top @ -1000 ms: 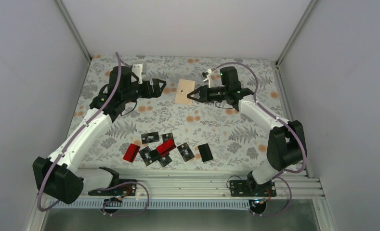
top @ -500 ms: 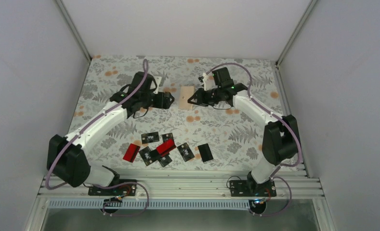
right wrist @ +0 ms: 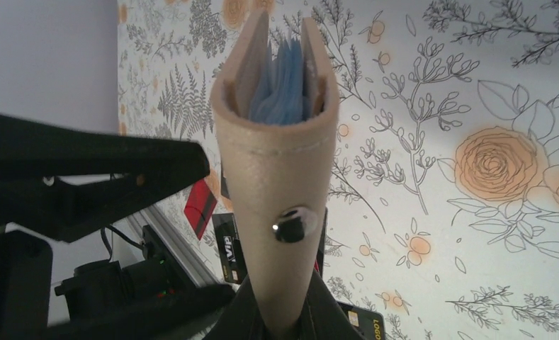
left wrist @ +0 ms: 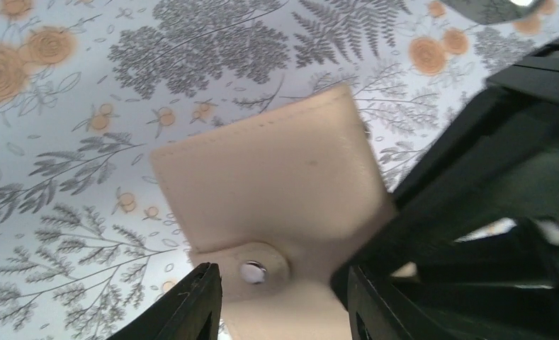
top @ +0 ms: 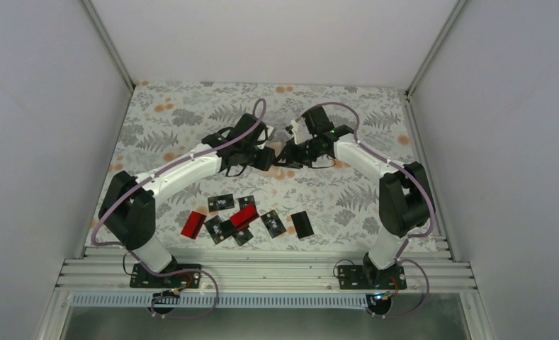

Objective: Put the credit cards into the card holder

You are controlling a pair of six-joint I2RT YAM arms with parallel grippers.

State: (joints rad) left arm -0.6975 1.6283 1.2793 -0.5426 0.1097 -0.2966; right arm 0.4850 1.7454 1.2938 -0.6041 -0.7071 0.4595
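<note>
The tan card holder (right wrist: pixel 280 163) is held off the table, folded, light blue pockets showing at its top edge. My right gripper (right wrist: pixel 285 315) is shut on its lower end below the snap. My left gripper (left wrist: pixel 280 278) has come in from the left; its jaws stand apart on either side of the card holder (left wrist: pixel 276 184) at the snap flap. In the top view the left gripper (top: pixel 269 157) and right gripper (top: pixel 289 153) meet and hide the holder. The credit cards (top: pixel 241 219) lie loose near the front, with a red one (top: pixel 193 224) at the left and a plain black one (top: pixel 302 224) at the right.
A floral cloth (top: pixel 347 198) covers the table. White walls close in the left, right and back. An aluminium rail (top: pixel 262 273) with the arm bases runs along the near edge. A black VIP card (right wrist: pixel 232 249) and a red card (right wrist: pixel 200 205) show below the holder.
My left arm swung right to the card holder and its jaws narrowed around it. My right arm carried the holder a little left and toward the front, still gripping it.
</note>
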